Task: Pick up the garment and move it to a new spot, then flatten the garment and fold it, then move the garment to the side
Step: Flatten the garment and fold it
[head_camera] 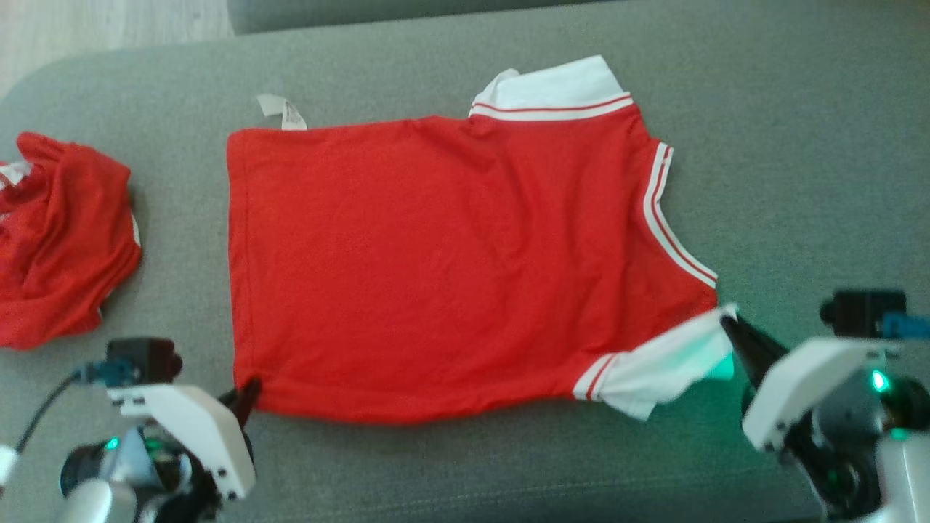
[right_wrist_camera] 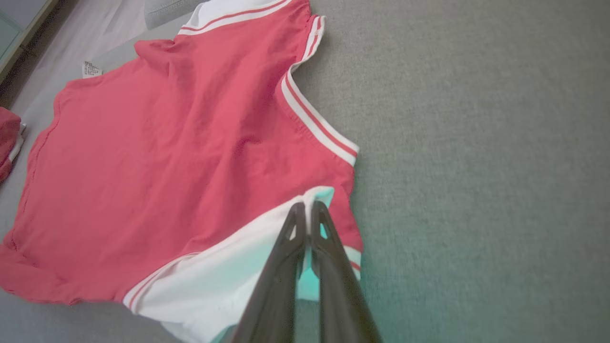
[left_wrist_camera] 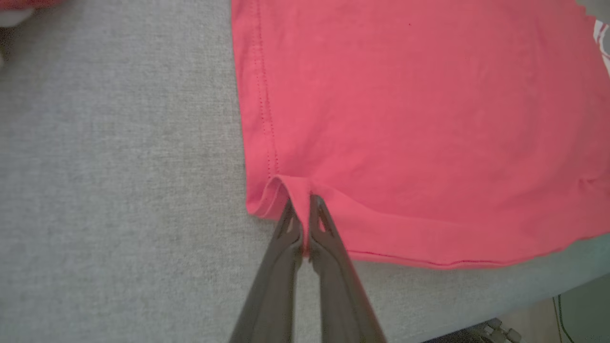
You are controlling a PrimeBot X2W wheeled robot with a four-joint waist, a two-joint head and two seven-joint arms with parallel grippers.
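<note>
A broad grey fabric surface (head_camera: pixel 799 145) with a rounded corner lies underneath everything. Near its left edge sits a crumpled heap of red cloth (head_camera: pixel 62 240) – bits of white show among the folds. Beyond the surface's far-left corner there is pale wooden floor (head_camera: pixel 109 29), and just past its far edge lies another grey upholstered piece (head_camera: pixel 363 11), apart from it.

On cushion (head_camera: pixel 799 145), garment (head_camera: pixel 450 269) spread flat, collar (head_camera: pixel 559 91) at far right, label (head_camera: pixel 283 112) at far left corner, crumpled cloth (head_camera: pixel 58 240) apart to its left, left gripper (head_camera: pixel 247 396) at near left corner, right gripper (head_camera: pixel 730 323) at near right sleeve (head_camera: pixel 668 363)
</note>
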